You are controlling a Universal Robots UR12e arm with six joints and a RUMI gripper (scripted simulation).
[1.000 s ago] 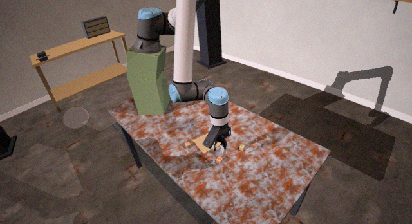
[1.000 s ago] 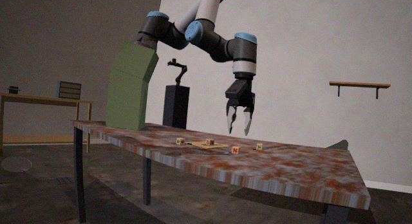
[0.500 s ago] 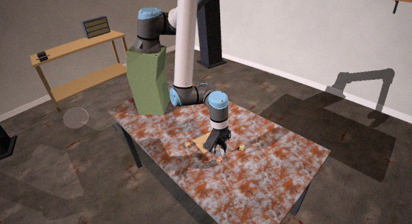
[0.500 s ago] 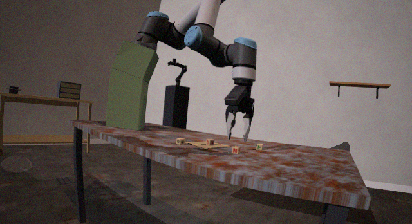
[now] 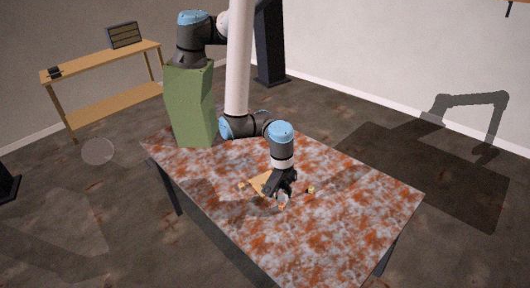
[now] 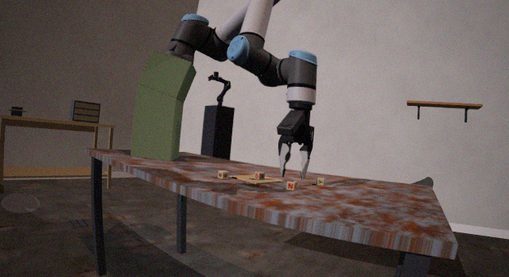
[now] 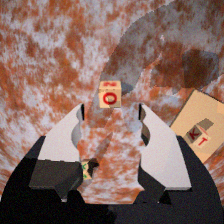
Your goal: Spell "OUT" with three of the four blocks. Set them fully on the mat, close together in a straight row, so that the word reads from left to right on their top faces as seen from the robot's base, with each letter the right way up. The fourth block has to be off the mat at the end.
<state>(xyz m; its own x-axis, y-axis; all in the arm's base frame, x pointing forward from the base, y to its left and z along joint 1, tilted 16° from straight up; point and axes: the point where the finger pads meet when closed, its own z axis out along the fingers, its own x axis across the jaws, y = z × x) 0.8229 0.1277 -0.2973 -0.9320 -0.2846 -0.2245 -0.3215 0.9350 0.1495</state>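
Jaws parted about partway, that's my gripper [image 5: 282,198] [image 6: 293,177] [image 7: 111,104], pointing straight down over the table [image 5: 331,222] [image 6: 318,205] [image 7: 40,55], and there's nothing between the fingers! The tips are low, close above the tabletop, touching none of the blocks. Nearest in the wrist view, just beyond the fingertips, sits the block with a red O on top [image 5: 281,206] [image 6: 291,185] [image 7: 109,98], out on the bare table; its side shows a red N in my exterior view. Then the block with green lettering [image 5: 310,189] [image 6: 320,181] [image 7: 87,170], also off the mat. Over on the mat [image 5: 257,183] [image 6: 254,181] [image 7: 192,112] stands the block with a red T [image 6: 259,175] [image 7: 202,141], turned askew. Farther off, toward the green pedestal [image 5: 188,110] [image 6: 157,110], the fourth block [image 5: 242,185] [image 6: 223,174] rests beside the mat, its top letter too small for me to read. One block on the mat, no word spelled!
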